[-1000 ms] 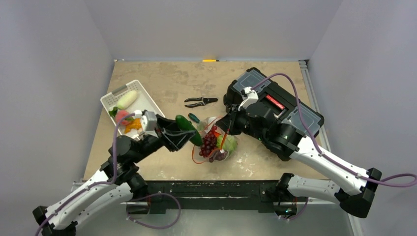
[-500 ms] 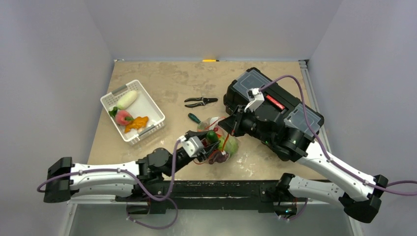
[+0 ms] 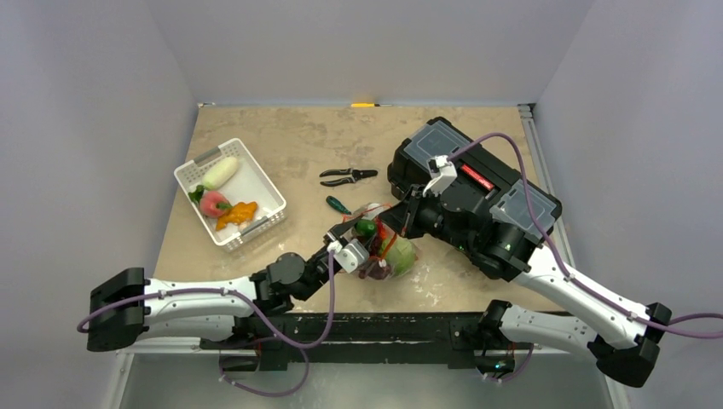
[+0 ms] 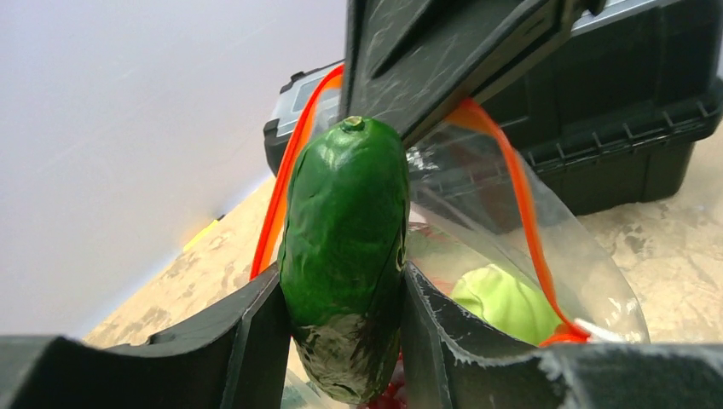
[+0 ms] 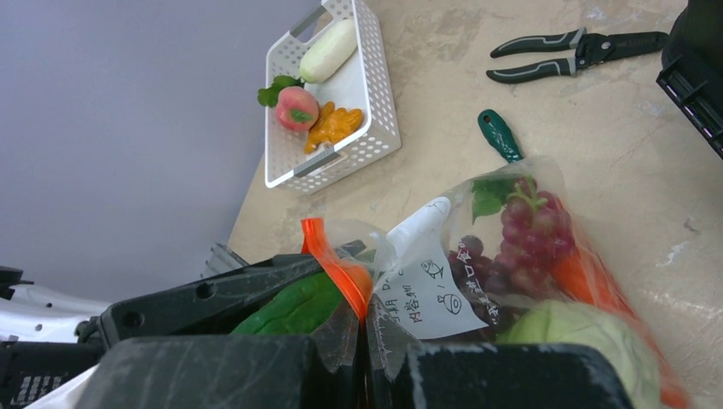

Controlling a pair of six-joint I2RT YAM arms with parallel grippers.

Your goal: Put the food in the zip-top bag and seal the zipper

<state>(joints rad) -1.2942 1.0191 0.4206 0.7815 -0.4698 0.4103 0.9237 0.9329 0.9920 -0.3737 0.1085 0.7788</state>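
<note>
Green cucumber (image 4: pixel 345 256) in left claw (image 4: pixel 341 285) is hanging at zip-top bag (image 5: pixel 426 294) mouth, right claw (image 5: pixel 365 341) pinching zipper (image 5: pixel 334 260); next: insert, release.

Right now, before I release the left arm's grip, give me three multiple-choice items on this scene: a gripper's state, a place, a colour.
1. The right gripper is: A open and empty; B open around food; C shut on the zip-top bag's mouth edge.
2. The cucumber is: A in the right gripper; B between the left gripper's fingers at the bag's mouth; C loose inside the bag.
3. The zipper is: A orange-red; B blue; C white.
Answers: C, its fingers pinch the strip; B, the left wrist view shows it clamped there; A, the strip reads orange-red.
</note>
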